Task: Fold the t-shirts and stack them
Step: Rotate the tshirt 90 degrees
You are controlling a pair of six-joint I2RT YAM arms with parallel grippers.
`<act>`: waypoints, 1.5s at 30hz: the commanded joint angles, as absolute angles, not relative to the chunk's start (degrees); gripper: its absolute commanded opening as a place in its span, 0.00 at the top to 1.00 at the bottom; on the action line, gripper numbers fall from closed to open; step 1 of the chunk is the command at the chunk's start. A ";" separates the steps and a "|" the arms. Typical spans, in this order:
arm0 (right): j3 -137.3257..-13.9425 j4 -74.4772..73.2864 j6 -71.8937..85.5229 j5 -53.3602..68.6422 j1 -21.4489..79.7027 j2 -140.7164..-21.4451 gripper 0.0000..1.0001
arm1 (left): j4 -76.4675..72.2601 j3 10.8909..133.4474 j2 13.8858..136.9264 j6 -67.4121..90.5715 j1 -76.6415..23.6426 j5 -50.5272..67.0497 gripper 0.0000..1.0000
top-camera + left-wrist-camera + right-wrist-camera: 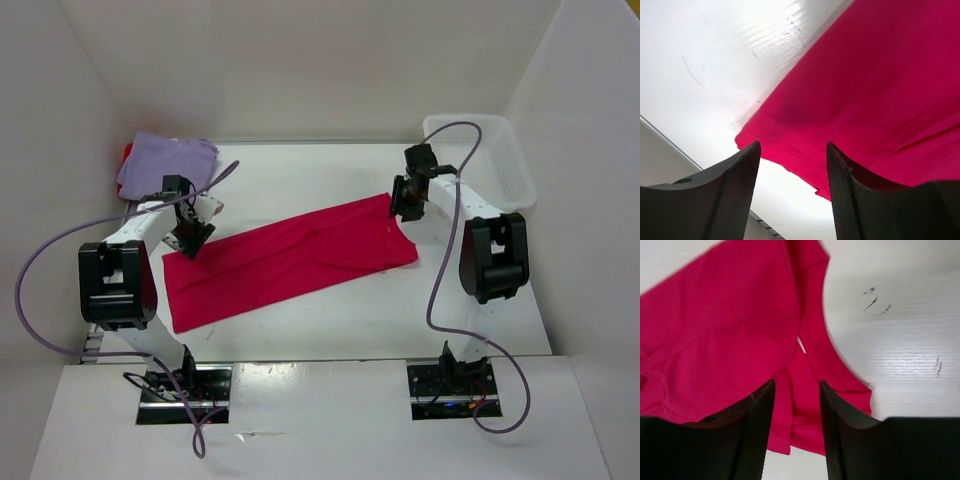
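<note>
A pinkish crimson t-shirt [285, 262] lies folded lengthwise in a long strip across the table, running from near left to far right. My left gripper [190, 243] is open and empty, just above the strip's far left corner [790, 155]. My right gripper [403, 212] is open and empty over the strip's collar end [805, 405]. A pale lavender t-shirt [160, 160] sits folded at the far left, on top of a bright red one [127, 152] that shows only as a sliver at its left edge.
A white plastic bin [490, 160] stands at the far right, beside the right arm. White walls close in the table on the left, back and right. Purple cables loop from both arms.
</note>
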State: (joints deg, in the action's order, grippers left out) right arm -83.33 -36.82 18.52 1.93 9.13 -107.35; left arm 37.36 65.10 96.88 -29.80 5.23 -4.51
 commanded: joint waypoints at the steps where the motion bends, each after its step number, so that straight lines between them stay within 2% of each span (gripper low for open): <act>1: -80.07 -34.20 18.11 4.02 8.96 -107.66 0.55 | 38.32 66.88 95.70 -28.65 5.54 -6.49 0.37; 4: -80.07 -33.40 18.63 6.15 8.96 -110.38 0.61 | 38.32 66.88 97.38 -28.65 5.54 -8.43 0.37; 12: -79.37 -33.40 18.63 11.42 12.48 -113.29 0.63 | 37.18 65.13 95.63 -28.65 8.69 -10.11 0.37; 14: -79.37 -32.78 18.63 11.43 12.48 -114.07 0.70 | 37.18 64.52 95.62 -29.17 9.22 -10.63 0.37; 15: -80.06 -33.31 18.63 11.43 12.48 -115.30 0.80 | 37.18 64.51 95.62 -29.18 9.23 -11.16 0.37; 18: -83.91 -33.84 18.63 7.57 12.48 -118.20 0.99 | 37.18 63.98 95.62 -29.18 9.76 -11.16 0.37; 25: -102.81 -38.48 16.79 2.64 12.48 -128.04 1.00 | 37.18 63.46 94.57 -30.23 12.22 -12.30 0.37; 26: -104.92 -39.02 16.27 2.64 13.00 -128.67 0.94 | 37.70 63.46 93.96 -30.23 12.74 -12.30 0.37; 29: -110.82 -41.04 14.59 1.77 14.85 -128.06 0.50 | 38.23 62.93 93.43 -30.76 13.27 -12.30 0.36; 31: -109.52 -41.57 14.59 -0.78 16.16 -125.17 0.42 | 38.23 62.93 93.43 -30.76 13.80 -12.30 0.36; 34: -99.79 -39.12 18.96 -3.16 16.17 -115.17 0.35 | 37.71 62.93 93.43 -30.76 13.80 -11.26 0.36; 35: -96.62 -37.20 20.55 -3.69 16.17 -109.13 0.35 | 37.71 62.93 93.43 -30.76 14.32 -10.73 0.36; 39: -78.54 -33.41 28.81 -4.47 16.17 -98.21 0.35 | 36.56 63.01 95.18 -30.76 14.33 -7.22 0.36; 42: -69.80 -30.08 34.18 -5.19 14.60 -95.37 0.35 | 36.56 63.63 96.41 -30.23 14.33 -5.89 0.35; 45: -65.40 -25.77 37.52 -0.54 11.96 -97.45 0.35 | 36.04 63.63 99.40 -30.23 14.33 -5.37 0.35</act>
